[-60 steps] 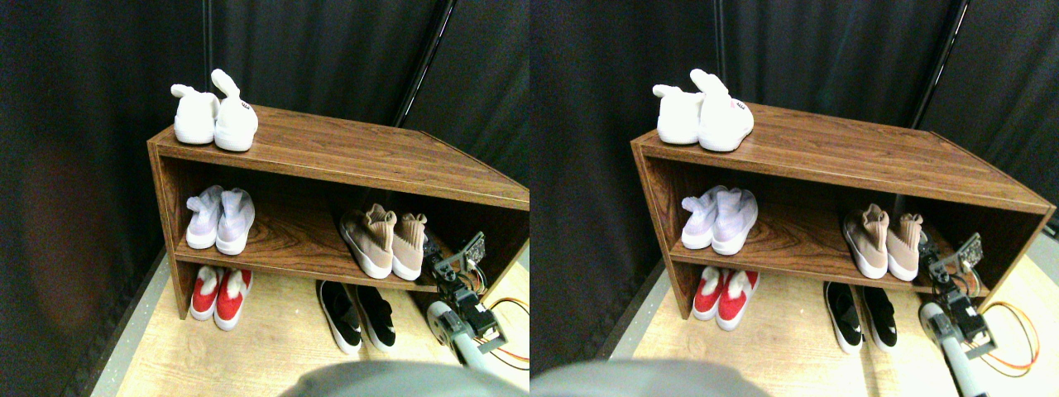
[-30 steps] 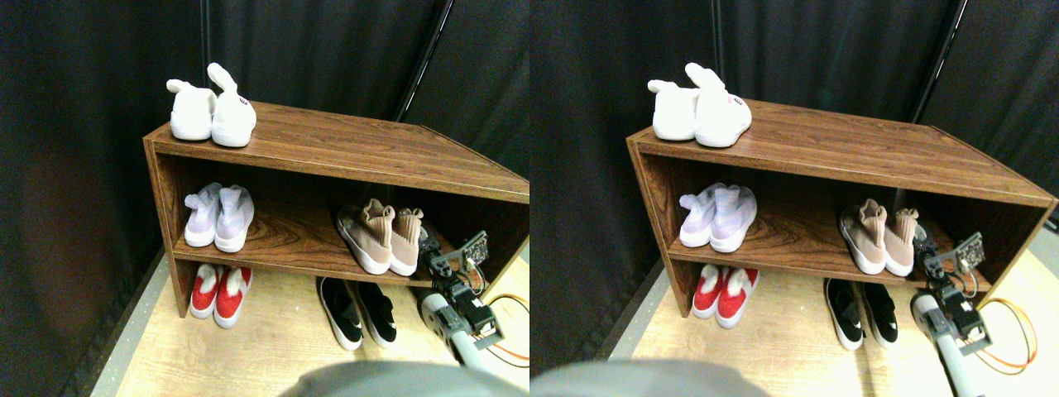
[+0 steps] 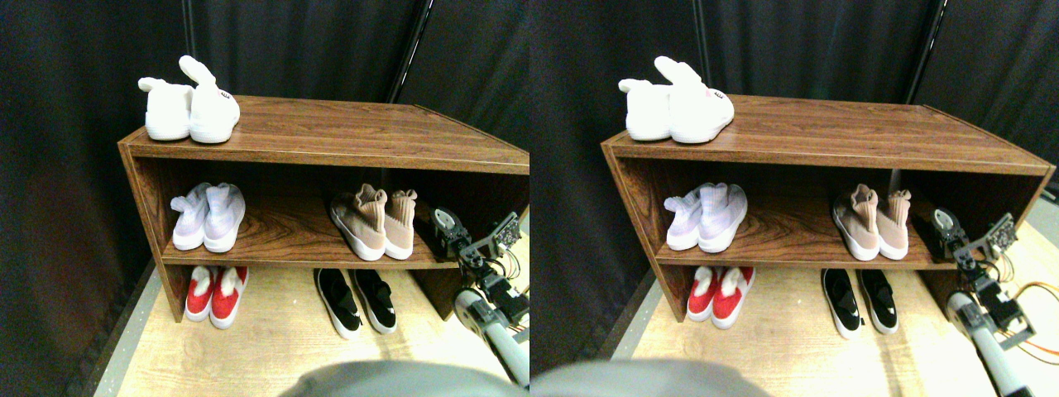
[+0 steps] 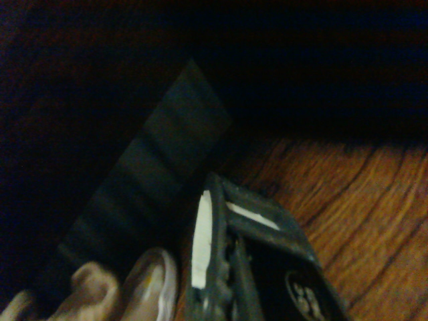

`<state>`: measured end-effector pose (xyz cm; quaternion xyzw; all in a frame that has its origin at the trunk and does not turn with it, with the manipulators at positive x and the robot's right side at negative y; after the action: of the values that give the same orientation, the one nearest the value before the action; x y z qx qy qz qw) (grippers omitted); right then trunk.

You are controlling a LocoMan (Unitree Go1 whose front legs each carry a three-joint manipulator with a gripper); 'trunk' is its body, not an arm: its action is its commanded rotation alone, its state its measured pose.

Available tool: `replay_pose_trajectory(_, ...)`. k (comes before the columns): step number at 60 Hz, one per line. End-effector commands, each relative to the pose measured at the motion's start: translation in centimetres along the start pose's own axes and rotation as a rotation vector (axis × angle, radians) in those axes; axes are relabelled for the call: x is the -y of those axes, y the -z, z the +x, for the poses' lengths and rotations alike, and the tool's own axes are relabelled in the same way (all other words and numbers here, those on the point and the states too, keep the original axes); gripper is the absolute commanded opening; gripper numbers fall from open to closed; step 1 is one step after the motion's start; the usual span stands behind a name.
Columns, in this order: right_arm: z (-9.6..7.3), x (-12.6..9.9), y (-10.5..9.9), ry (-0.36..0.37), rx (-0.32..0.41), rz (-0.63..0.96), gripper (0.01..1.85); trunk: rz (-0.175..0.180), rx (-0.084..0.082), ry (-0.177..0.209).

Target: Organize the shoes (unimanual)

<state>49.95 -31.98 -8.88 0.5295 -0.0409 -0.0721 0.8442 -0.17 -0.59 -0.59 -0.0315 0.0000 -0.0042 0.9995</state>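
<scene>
Tan sneakers (image 3: 374,222) sit paired on the rack's middle shelf (image 3: 289,240), heels toward the robot, toes to the back; black slip-ons (image 3: 356,299) lie paired on the floor (image 3: 273,339) just below. Right gripper (image 3: 451,234) is on the same shelf just beside the tan pair, on their right, so they lie to its left, long axes roughly parallel to its reach. Can't tell how far the jaws are apart; nothing visibly held.
</scene>
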Motion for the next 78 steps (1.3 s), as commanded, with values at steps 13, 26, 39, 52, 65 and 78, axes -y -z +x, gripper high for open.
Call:
replay_pose_trajectory(13,-4.3,-2.9,-0.4,-0.169,-0.076,0.055,0.06,-0.029,0.004,0.010)
replay_pose_trajectory(26,-8.2,-3.2,-0.8,-0.240,-0.097,0.021,0.06,-0.036,0.005,0.012)
replay_pose_trajectory(39,-10.9,-3.0,-0.8,-0.267,-0.111,0.051,0.06,-0.038,-0.002,0.011)
replay_pose_trajectory(52,-11.8,-1.9,0.1,-0.259,-0.198,0.088,0.06,-0.038,-0.018,0.004)
replay_pose_trajectory(65,-12.2,-0.1,2.2,-0.165,-0.225,0.156,0.06,-0.039,-0.036,-0.006)
replay_pose_trajectory(78,-11.8,3.1,3.9,-0.095,-0.243,0.192,0.06,-0.035,-0.055,-0.007)
